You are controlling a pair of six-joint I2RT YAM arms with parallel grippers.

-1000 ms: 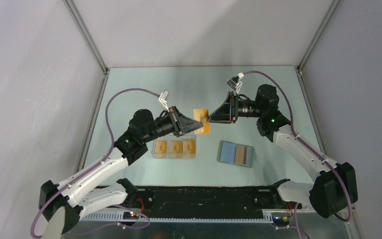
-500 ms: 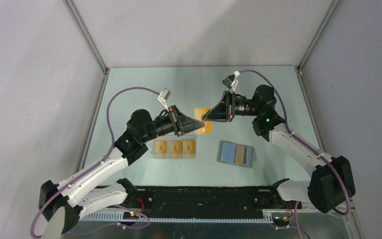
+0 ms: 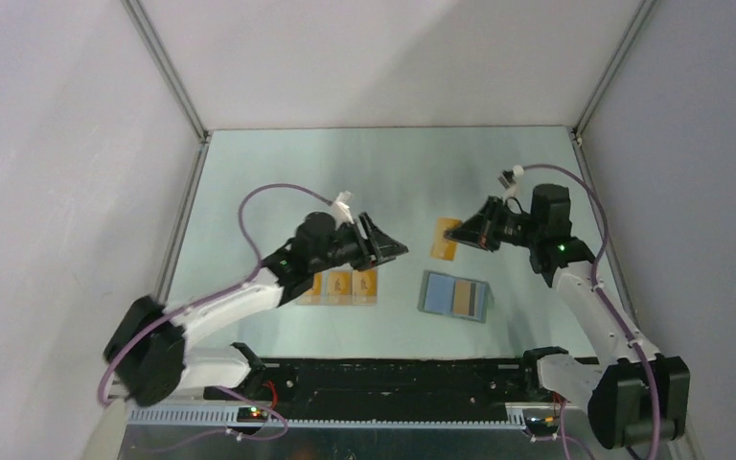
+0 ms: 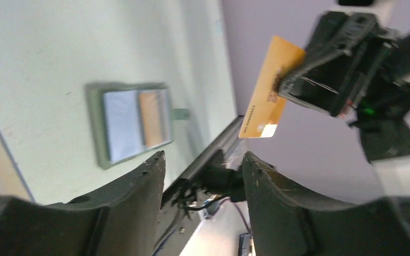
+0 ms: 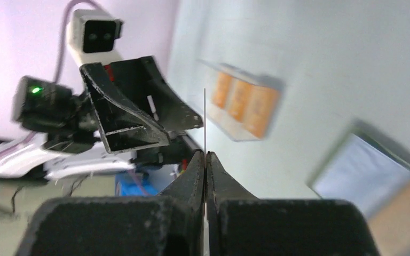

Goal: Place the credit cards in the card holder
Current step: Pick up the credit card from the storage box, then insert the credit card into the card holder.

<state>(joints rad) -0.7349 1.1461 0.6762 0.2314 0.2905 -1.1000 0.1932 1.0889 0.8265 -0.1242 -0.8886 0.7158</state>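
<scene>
The right end effector (image 3: 462, 233) is pinched tight on one credit card (image 3: 446, 239), holding it in the air above the worktop (image 3: 278, 192). The left end effector (image 3: 395, 249) stands spread wide with nothing in it, apart from that card and facing it. The card holder (image 3: 454, 295) lies open on the worktop just below the lifted card, its light blue inside up. Three more credit cards (image 3: 342, 285) sit side by side in a clear box (image 3: 378, 299) to its left.

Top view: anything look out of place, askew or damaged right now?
Nothing stands out. The right gripper holds one credit card in the air by its edge; the card holder lies open, slightly skewed; three cards sit side by side in the clear box.
</scene>
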